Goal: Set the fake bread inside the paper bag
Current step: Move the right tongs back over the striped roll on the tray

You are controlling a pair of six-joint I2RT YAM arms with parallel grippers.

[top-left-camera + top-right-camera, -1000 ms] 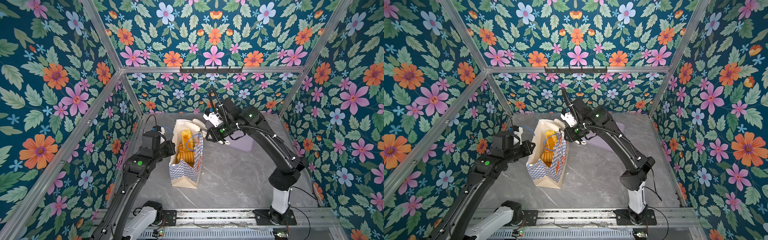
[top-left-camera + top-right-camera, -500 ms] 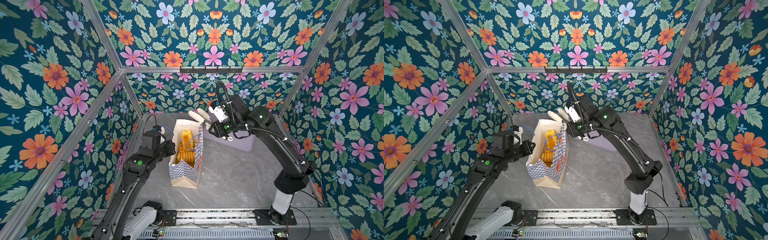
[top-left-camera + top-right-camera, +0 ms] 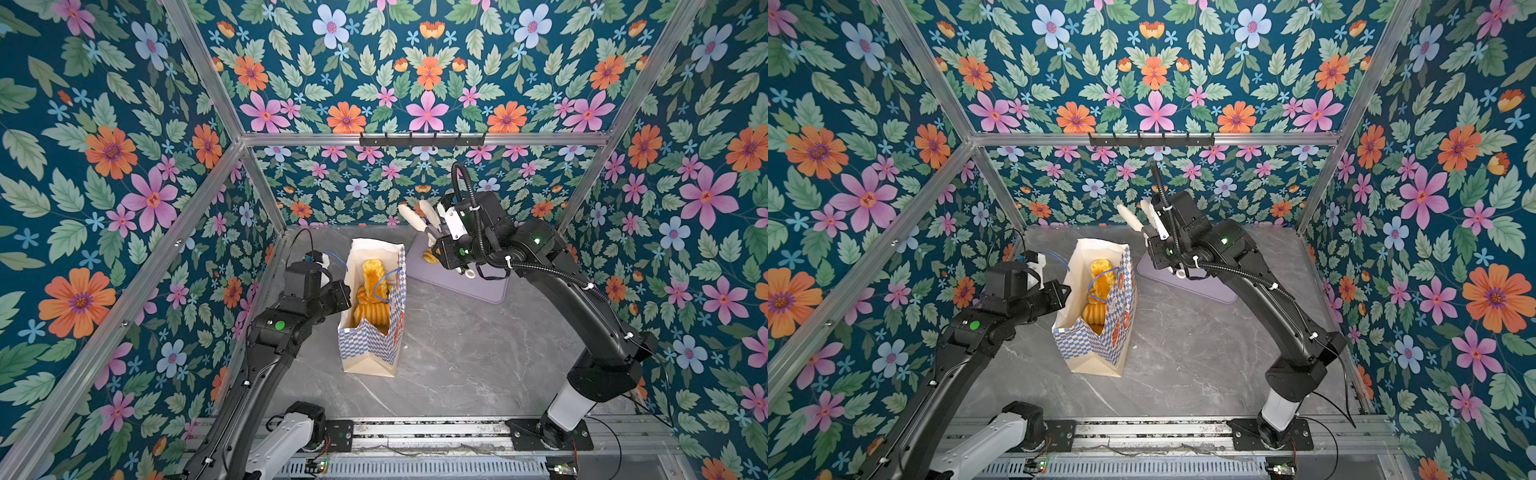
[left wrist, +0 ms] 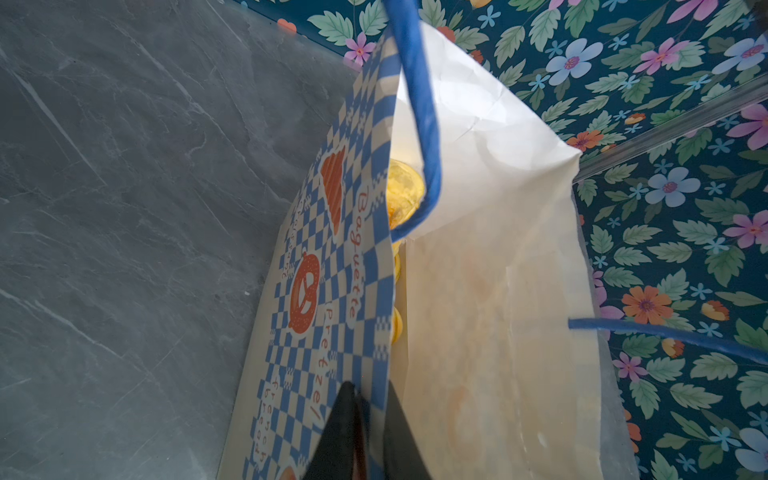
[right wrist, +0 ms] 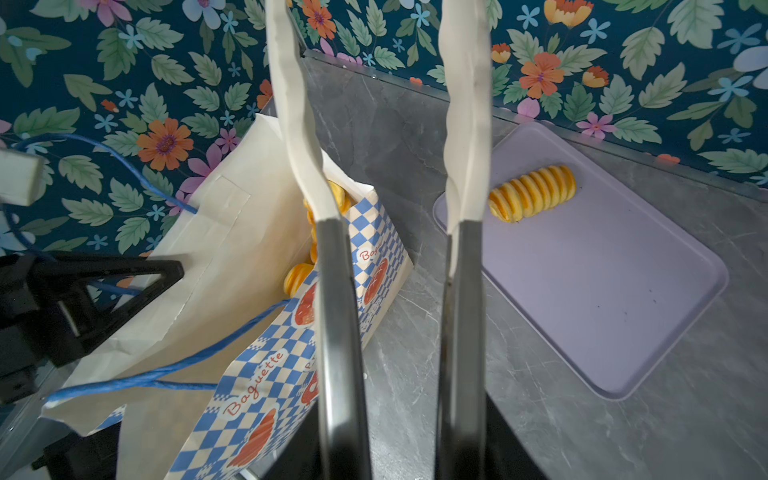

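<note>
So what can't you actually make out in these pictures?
- How much fake bread lies in the paper bag: both top views, its walls hide the lower pieces.
- The ridged pastry on the tray: a top view, mostly behind the wrist of the right gripper.
- The left gripper: left wrist view, cut off by the picture's edge.

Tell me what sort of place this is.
Most likely a robot test cell, not a real bakery: floral wall panels on an aluminium frame, a left arm and a right arm bolted to a base rail, and glossy toy bread in a paper bag.
</note>
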